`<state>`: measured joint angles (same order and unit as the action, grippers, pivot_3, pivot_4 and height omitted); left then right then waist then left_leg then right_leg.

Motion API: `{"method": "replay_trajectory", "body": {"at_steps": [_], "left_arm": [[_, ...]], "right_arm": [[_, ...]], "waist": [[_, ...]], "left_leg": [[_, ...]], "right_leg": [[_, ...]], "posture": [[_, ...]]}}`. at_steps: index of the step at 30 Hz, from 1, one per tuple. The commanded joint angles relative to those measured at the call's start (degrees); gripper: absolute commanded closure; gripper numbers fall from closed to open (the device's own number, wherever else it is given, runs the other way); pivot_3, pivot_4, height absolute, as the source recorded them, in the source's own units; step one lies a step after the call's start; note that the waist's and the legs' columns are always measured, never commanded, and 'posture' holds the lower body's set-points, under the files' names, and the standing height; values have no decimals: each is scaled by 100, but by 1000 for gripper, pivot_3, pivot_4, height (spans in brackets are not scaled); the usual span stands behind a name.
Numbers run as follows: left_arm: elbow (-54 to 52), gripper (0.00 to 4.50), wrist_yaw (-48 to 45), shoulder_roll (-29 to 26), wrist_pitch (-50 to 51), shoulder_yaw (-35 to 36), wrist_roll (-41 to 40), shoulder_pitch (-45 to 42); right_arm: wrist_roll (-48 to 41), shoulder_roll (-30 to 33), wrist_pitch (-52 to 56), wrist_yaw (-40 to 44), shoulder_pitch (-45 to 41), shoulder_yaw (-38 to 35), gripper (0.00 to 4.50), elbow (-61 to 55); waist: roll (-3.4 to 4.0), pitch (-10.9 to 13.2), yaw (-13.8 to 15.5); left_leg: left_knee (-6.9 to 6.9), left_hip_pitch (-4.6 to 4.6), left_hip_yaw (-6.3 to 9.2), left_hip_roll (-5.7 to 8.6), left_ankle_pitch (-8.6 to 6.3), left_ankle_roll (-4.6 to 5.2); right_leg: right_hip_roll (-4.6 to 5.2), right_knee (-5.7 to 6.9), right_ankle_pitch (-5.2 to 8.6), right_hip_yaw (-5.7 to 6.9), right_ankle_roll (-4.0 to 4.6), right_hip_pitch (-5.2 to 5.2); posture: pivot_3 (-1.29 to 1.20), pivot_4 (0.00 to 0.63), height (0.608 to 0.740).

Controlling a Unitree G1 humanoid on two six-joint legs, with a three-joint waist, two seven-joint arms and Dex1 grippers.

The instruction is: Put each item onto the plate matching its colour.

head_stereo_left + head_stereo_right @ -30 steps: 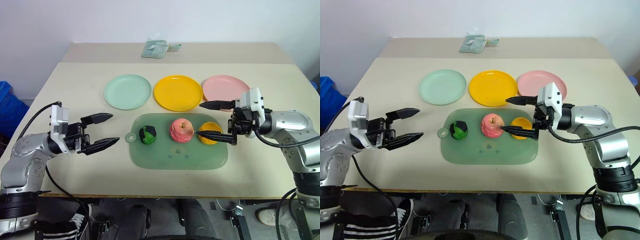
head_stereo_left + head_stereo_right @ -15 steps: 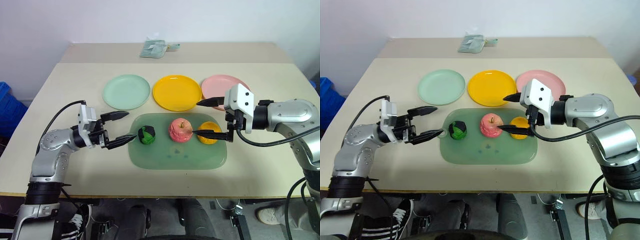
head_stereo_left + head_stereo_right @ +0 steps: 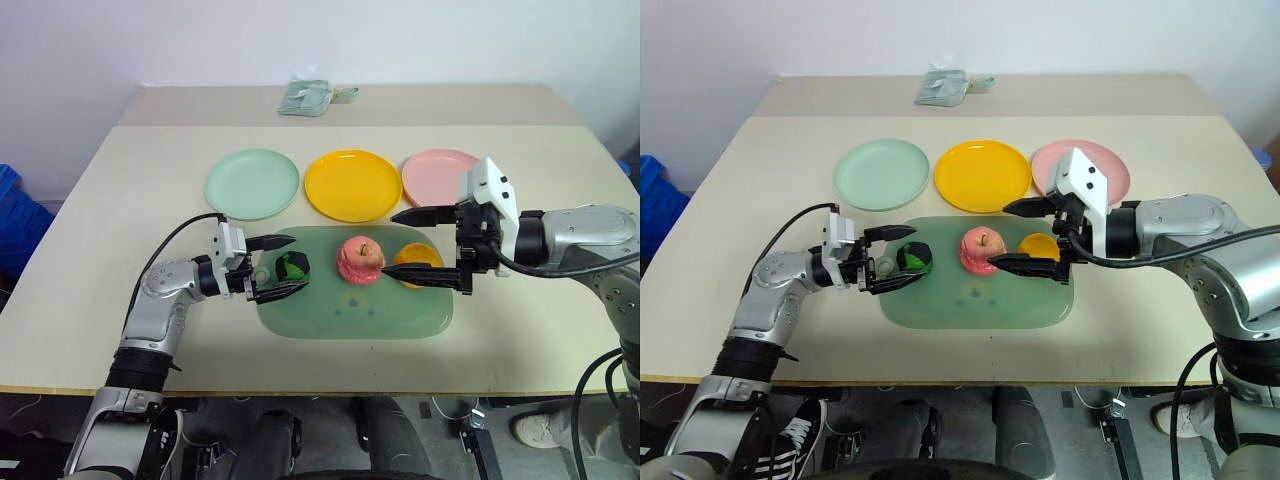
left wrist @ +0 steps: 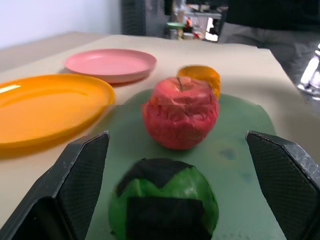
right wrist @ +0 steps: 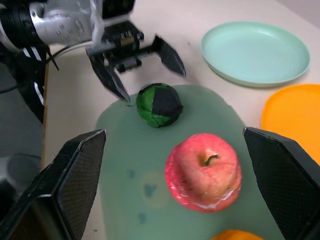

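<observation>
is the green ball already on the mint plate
No, the green ball lies on the green board beside the apple, while the mint plate sits bare behind it.

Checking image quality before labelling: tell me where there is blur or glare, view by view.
Left wrist view: green-and-black ball and far background soft; sheen on the yellow plate. Right wrist view: left gripper smeared, pink apple fairly crisp. Head views: evenly lit, soft shadows under the arms.
</observation>
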<state>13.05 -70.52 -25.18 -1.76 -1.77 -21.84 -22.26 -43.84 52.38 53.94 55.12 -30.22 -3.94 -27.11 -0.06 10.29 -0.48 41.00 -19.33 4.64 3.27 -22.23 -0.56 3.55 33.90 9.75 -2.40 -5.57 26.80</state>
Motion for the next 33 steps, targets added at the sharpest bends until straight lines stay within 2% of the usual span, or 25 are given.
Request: {"method": "replay_trajectory", "body": {"at_steps": [1,7,15,16,17,18,20,23,26,29,33], "left_arm": [[188,0,155,120,-375,-64,211,-102],[524,0,240,276,-734,-171,431,-116],[751,0,269,393,-903,-309,633,-164],[798,414,234,387,-796,-338,639,-178],[846,551,209,384,-705,-350,633,-195],[920,895,304,400,-824,-331,695,-220],[914,1779,404,425,-718,-280,630,-252],[765,1779,438,432,-605,-202,463,-288],[811,1779,817,524,-653,63,360,-497],[1170,1779,1627,653,-600,456,362,-1013],[2244,1779,3029,742,-607,909,636,-2034]], "right_arm": [[-489,-16,287,-80,-230,-310,40,-107],[-971,-165,408,-238,-336,-509,40,-33],[-1003,-178,295,-320,-395,-468,40,2],[-977,-181,273,-331,-398,-452,0,7],[-954,-181,253,-338,-397,-437,0,9],[-926,-180,229,-346,-394,-423,0,9],[-912,-166,210,-355,-387,-408,0,6],[-902,-152,178,-380,-381,-413,0,-7],[-851,-179,130,-438,-386,-421,0,11],[-670,-302,6,-620,-496,-365,0,187],[9,-926,-349,-1429,-976,-211,0,981]], "waist": [[0,0,7],[-1,0,19],[-1,0,21],[-1,0,24],[-1,0,26],[-1,0,26],[-1,0,34],[-1,0,49],[-1,0,92],[-2,0,136],[-6,-2,124]], "left_leg": [[0,0,0,0,0,0],[0,-1,1,0,0,1],[0,-1,0,0,-1,1],[0,-1,0,0,0,1],[0,-1,0,0,0,1],[0,0,0,0,0,1],[0,0,0,0,0,1],[0,0,0,0,0,1],[0,-1,0,0,0,1],[2,-2,1,0,0,0],[7,-2,2,2,2,-3]], "right_leg": [[0,0,0,0,0,0],[1,-2,0,0,0,0],[1,-1,0,0,0,0],[1,-1,0,0,0,0],[1,-1,0,0,0,0],[1,0,0,0,0,0],[1,0,0,0,0,-1],[1,0,0,0,-1,0],[0,0,0,0,-1,1],[1,1,-1,1,-1,0],[0,1,-4,3,-4,-1]], "posture": [[0,150,740],[0,150,740],[0,150,740],[0,150,740],[0,150,740],[0,150,740],[0,150,740],[0,150,740],[0,150,740],[0,150,740],[0,150,740]]}}
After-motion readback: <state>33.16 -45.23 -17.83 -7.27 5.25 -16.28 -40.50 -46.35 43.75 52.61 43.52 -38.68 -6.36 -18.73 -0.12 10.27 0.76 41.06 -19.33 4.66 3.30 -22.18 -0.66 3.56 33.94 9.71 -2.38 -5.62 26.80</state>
